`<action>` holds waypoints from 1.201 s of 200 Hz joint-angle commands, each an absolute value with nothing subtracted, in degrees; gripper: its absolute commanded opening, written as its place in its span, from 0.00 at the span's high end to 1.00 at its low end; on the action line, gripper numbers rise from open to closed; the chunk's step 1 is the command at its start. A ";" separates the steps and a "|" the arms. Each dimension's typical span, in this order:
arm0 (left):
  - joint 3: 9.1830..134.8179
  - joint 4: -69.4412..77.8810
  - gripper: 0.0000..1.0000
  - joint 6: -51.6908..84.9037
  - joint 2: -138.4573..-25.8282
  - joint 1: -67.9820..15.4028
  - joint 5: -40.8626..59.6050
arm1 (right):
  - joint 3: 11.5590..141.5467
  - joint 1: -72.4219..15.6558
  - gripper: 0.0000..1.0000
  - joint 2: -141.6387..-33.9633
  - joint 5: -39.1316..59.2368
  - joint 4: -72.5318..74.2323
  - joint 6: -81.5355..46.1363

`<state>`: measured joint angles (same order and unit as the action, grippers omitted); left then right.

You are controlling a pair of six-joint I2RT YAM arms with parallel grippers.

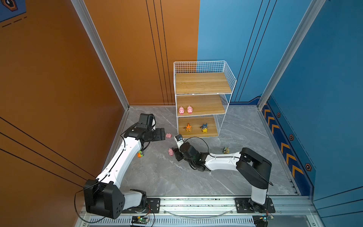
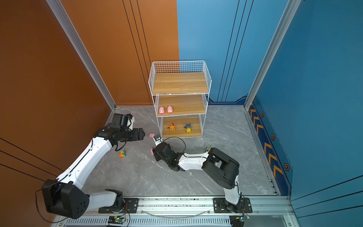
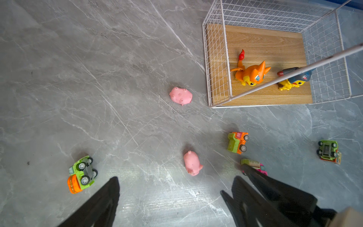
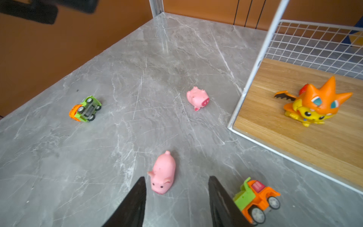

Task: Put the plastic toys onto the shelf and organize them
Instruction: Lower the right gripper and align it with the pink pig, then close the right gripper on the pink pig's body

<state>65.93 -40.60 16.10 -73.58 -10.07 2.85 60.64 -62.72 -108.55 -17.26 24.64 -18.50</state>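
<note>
The right hand [image 4: 176,177] is low over the grey bench [image 4: 137,78]. Its fingers are spread apart and hold nothing. A pink pig [image 4: 163,174] lies on the bench right at the fingertips, with its nose pointing back at the hand. An orange truck [image 4: 257,198] lies on its side just beside one finger. Farther out in front of this hand, a second pig [image 4: 197,98] lies tipped over near the corner of the shelf [image 4: 275,137].

The left hand [image 1: 162,134] is spread wide too, and it is empty. The second pig is just in front of its fingers. An upside-down car [image 1: 140,154] lies beside the left arm, behind that hand.

A third pig [image 1: 181,110] and a fourth pig [image 1: 189,109] stand side by side on the shelf's middle board, well apart from both hands.
</note>
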 commanded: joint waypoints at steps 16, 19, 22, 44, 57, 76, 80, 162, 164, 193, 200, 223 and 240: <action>64.95 -39.80 0.08 16.70 -70.91 -9.51 3.07 | 58.30 -67.16 0.40 -112.28 -25.02 35.84 -19.72; 65.01 -39.79 0.08 16.78 -70.79 -9.50 3.09 | 58.10 -67.35 0.40 -112.66 -25.13 36.63 -19.69; 64.93 -39.78 0.08 16.79 -70.71 -9.49 3.15 | 57.95 -67.43 0.39 -113.05 -25.21 37.50 -19.67; 64.75 -39.55 0.08 16.96 -70.07 -9.53 3.69 | 56.96 -67.92 0.38 -115.79 -26.02 42.40 -19.95; 64.61 -39.38 0.08 16.94 -69.79 -9.49 3.93 | 56.62 -68.16 0.38 -117.16 -27.40 44.08 -19.96; 64.51 -39.22 0.08 17.14 -69.44 -9.48 4.34 | 55.28 -68.45 0.38 -118.46 -29.05 48.11 -19.41; 64.51 -39.20 0.08 17.14 -69.43 -9.45 4.43 | 55.20 -68.42 0.37 -118.48 -29.29 48.52 -19.21; 64.47 -38.87 0.08 17.36 -69.13 -9.52 5.39 | 56.24 -68.46 0.38 -126.14 -30.07 54.84 -16.86; 64.48 -38.85 0.08 17.46 -69.16 -9.54 5.43 | 56.36 -68.47 0.38 -126.24 -30.13 54.80 -16.81; 64.45 -38.85 0.08 17.47 -69.35 -9.55 5.46 | 58.12 -68.46 0.39 -128.06 -31.20 54.66 -16.63; 64.47 -38.85 0.08 17.45 -69.35 -9.50 5.51 | 58.56 -68.44 0.39 -128.52 -31.20 54.79 -16.61; 64.45 -38.85 0.08 17.49 -69.43 -9.46 5.49 | 59.96 -68.35 0.40 -129.77 -30.96 54.94 -16.18; 64.43 -38.84 0.08 17.49 -69.50 -9.47 5.48 | 60.99 -68.38 0.40 -130.51 -31.41 54.26 -15.87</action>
